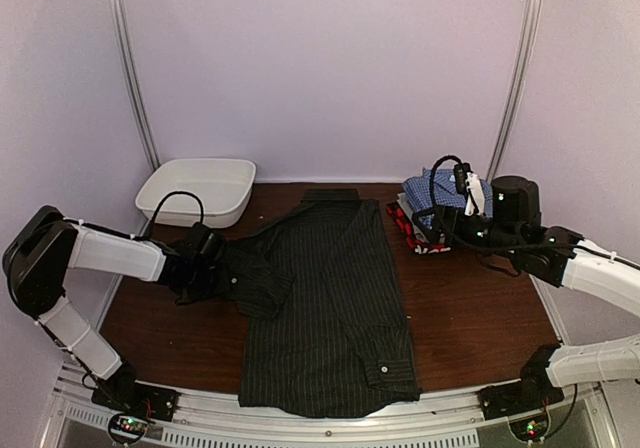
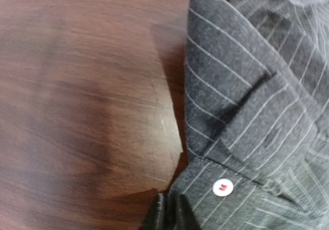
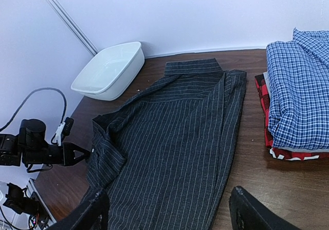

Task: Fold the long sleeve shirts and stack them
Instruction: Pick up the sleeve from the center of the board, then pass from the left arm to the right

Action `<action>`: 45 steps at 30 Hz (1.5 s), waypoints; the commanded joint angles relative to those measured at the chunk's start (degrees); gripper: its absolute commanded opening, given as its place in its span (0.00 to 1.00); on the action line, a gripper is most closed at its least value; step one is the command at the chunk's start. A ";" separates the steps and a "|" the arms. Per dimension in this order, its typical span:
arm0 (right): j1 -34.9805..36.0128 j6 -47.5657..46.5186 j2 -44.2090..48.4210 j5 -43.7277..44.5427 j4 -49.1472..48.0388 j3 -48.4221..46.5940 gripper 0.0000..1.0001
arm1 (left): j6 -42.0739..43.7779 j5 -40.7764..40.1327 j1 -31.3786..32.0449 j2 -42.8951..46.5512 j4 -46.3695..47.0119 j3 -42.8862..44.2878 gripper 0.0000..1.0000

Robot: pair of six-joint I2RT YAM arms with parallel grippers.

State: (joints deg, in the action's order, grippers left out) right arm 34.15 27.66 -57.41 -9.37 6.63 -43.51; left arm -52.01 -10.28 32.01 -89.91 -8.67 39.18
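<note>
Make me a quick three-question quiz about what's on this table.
1. True or false: the black shirt lies on top of the stack.
2. Which shirt tops the stack? A) red-black B) blue checked C) grey
3. Fill in the blank: the right gripper hovers with its jaws ___.

Key: 1 false, 2 B, 3 open.
</note>
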 commanded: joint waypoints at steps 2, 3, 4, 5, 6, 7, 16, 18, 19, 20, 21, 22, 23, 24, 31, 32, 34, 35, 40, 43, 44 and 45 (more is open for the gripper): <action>0.39 0.80 -0.37 -0.83 -1.39 0.35 0.81 | 1.09 0.09 1.01 3.37 -3.25 2.46 0.00; 0.39 0.79 -0.54 -0.76 -1.42 0.31 0.81 | 1.52 -0.08 1.15 4.26 -3.92 3.05 0.00; 0.52 0.93 -0.64 -0.77 -1.44 0.35 0.81 | 1.81 -0.21 1.32 5.12 -4.53 3.64 0.00; 0.50 1.03 -0.73 -0.81 -1.44 0.42 0.81 | 2.30 -0.34 1.61 6.09 -5.05 4.18 0.00; 0.61 1.14 -0.78 -0.78 -1.40 0.36 0.82 | 2.86 -0.34 2.08 7.06 -5.45 4.64 0.00; 0.65 1.31 -0.84 -0.63 -1.43 0.35 0.82 | 3.52 -0.20 2.62 8.16 -5.48 5.09 0.00; 4.25 2.94 -2.70 0.19 -3.65 -0.11 1.00 | 11.43 6.53 10.73 11.95 -2.71 12.63 0.00; 7.30 2.52 -3.80 1.72 -4.88 -0.34 1.00 | 12.70 8.43 12.85 10.41 -2.45 15.09 0.00; 9.12 2.16 -4.31 3.16 -5.63 -0.42 1.00 | 13.14 9.58 13.62 9.49 -2.36 16.26 0.00; 11.13 1.75 -4.90 4.62 -6.24 -0.51 1.00 | 13.36 10.17 14.40 8.61 -2.21 17.42 0.00; 12.79 1.40 -5.64 5.75 -6.43 -0.67 1.00 | 13.54 11.83 14.89 7.87 -1.97 18.22 0.00; 14.29 1.06 -6.41 6.39 -7.86 -0.70 1.00 | 13.57 13.58 15.15 7.18 -1.14 18.73 0.00; 15.43 0.99 -7.34 6.59 -9.35 -0.66 1.00 | 13.71 15.47 15.35 6.66 0.16 18.95 0.00; 16.06 1.42 -8.29 6.78 -10.99 -0.47 1.00 | 13.95 17.10 15.59 6.17 1.25 19.04 0.00; 16.54 10.47 -17.52 2.27 -22.08 -1.95 0.96 | 15.05 21.41 17.97 2.72 5.46 18.70 0.00; 16.56 11.93 -19.07 1.35 -22.85 -2.51 0.95 | 14.97 22.03 18.11 2.47 6.05 18.32 0.00; 16.61 14.27 -22.32 -0.11 -24.36 -3.36 0.92 | 14.77 22.60 18.30 2.11 6.81 17.86 0.00; 16.64 15.23 -23.92 -0.76 -24.49 -3.84 0.91 | 14.80 22.86 18.41 1.95 7.16 17.59 0.00; 16.65 21.23 -30.37 -2.83 -26.30 -5.70 0.89 | 14.65 23.72 19.17 1.79 8.28 16.09 0.00; 16.61 24.13 -32.87 -3.43 -26.75 -7.08 0.88 | 14.40 23.73 19.53 1.56 10.45 15.55 0.00; 16.63 25.24 -33.59 -3.75 -26.87 -7.41 0.87 | 14.33 23.69 19.62 1.42 10.62 15.50 0.00; 16.65 26.22 -34.25 -3.93 -26.93 -7.61 0.87 | 14.26 23.73 19.74 1.21 10.72 15.57 0.00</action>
State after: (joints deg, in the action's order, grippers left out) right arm 50.50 48.12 -89.76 -11.53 -17.32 -48.56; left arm -38.17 12.29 51.11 -87.85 -2.61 55.51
